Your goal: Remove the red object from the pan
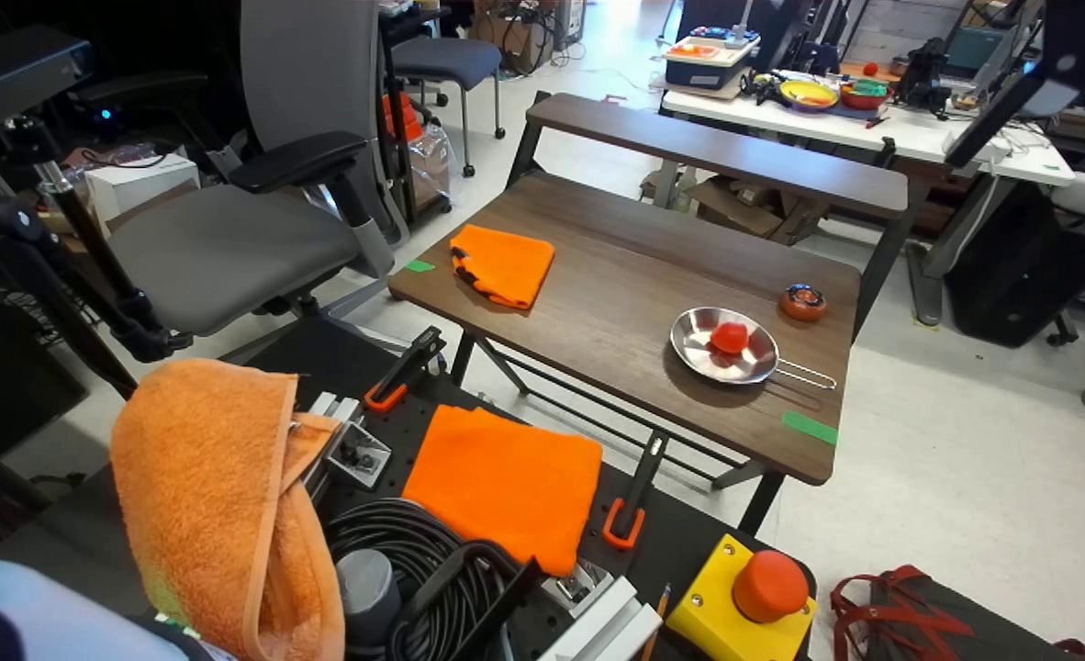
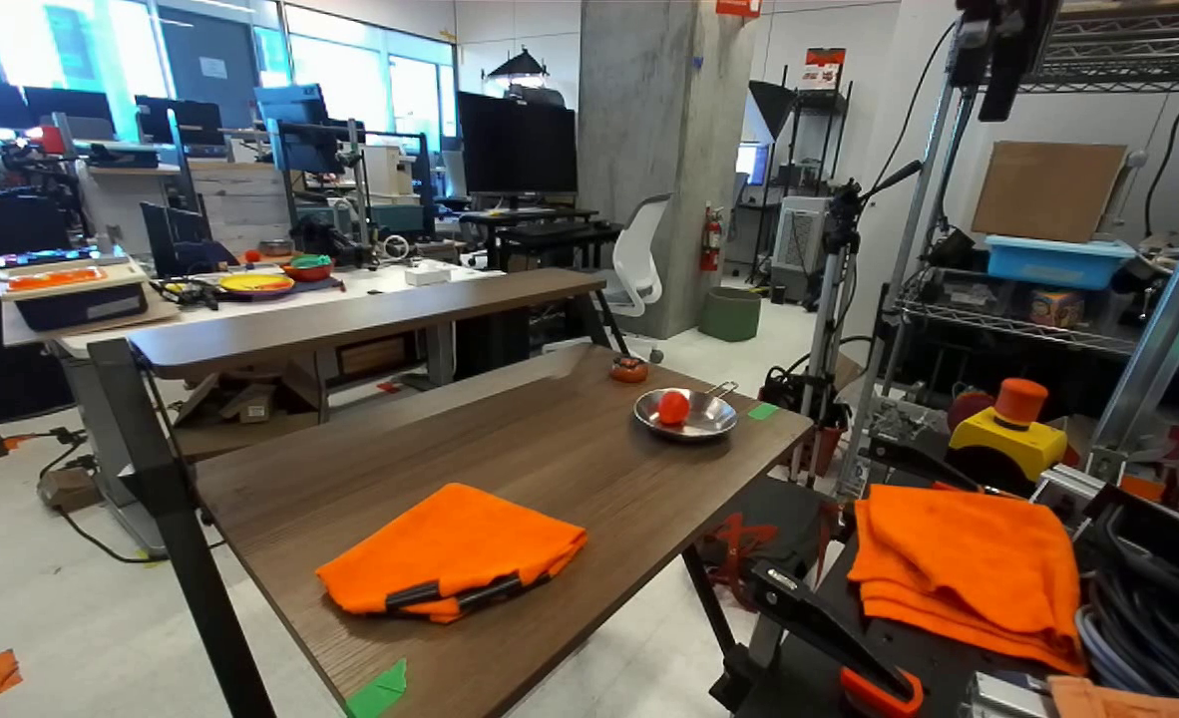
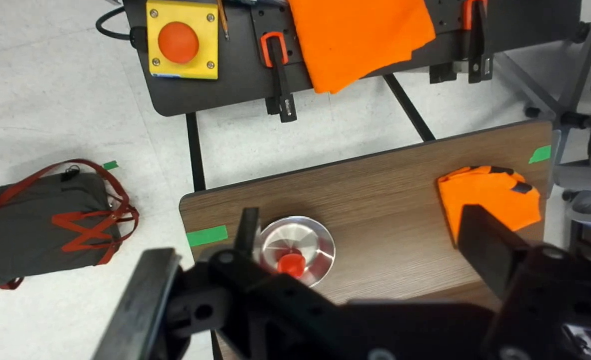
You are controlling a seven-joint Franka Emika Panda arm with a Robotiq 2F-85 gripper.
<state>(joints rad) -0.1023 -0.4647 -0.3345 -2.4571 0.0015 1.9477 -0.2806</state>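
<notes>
Nearest in the wrist view, the gripper [image 3: 361, 222] is spread wide. Beyond it, on a brown table [image 3: 385, 215], a red ball [image 3: 291, 264] sits inside a silver pan [image 3: 295, 233]. Past the pan, in an exterior view: a reddish-brown object [image 1: 802, 303], then a white desk [image 1: 919, 133].

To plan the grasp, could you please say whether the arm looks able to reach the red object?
Probably yes: the gripper is open, and nothing covers the red object in the shallow pan, though exact reach is uncertain.
</notes>
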